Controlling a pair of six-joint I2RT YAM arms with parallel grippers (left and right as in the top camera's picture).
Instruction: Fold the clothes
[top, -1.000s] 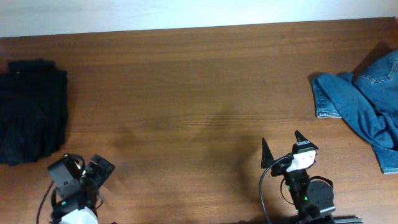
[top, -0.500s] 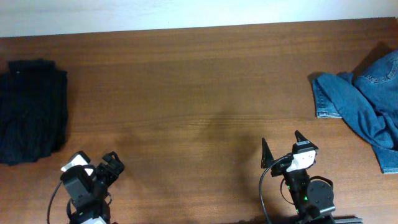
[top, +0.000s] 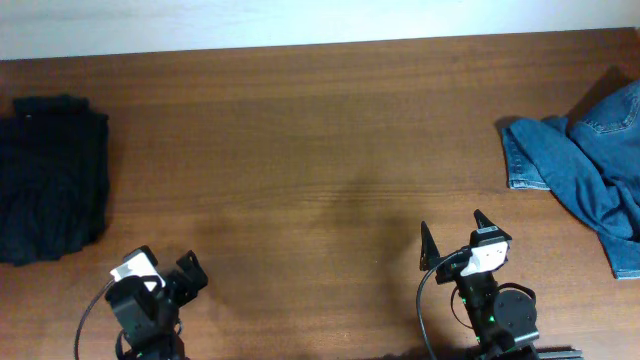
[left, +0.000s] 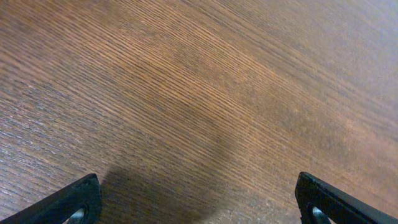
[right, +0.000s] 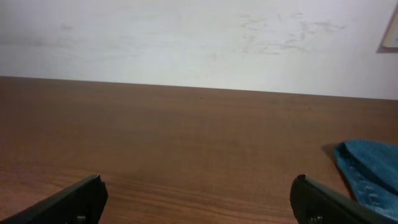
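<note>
While neither of my grippers is carrying anything, I am holding the left one low and the right one raised at the near edge of the table; my left gripper is hovering with its fingers spread wide over bare wood, and my right gripper is gaping just as wide, pointing ahead. The black clothes are lying in a compact heap ahead and to the left of my left gripper, well apart from it; they are looking already gathered, I judge, so nothing is clamping them; rumpled blue jeans are lying ahead, far right of my right gripper; I am reckoning spread fingers suit reaching for cloth.
</note>
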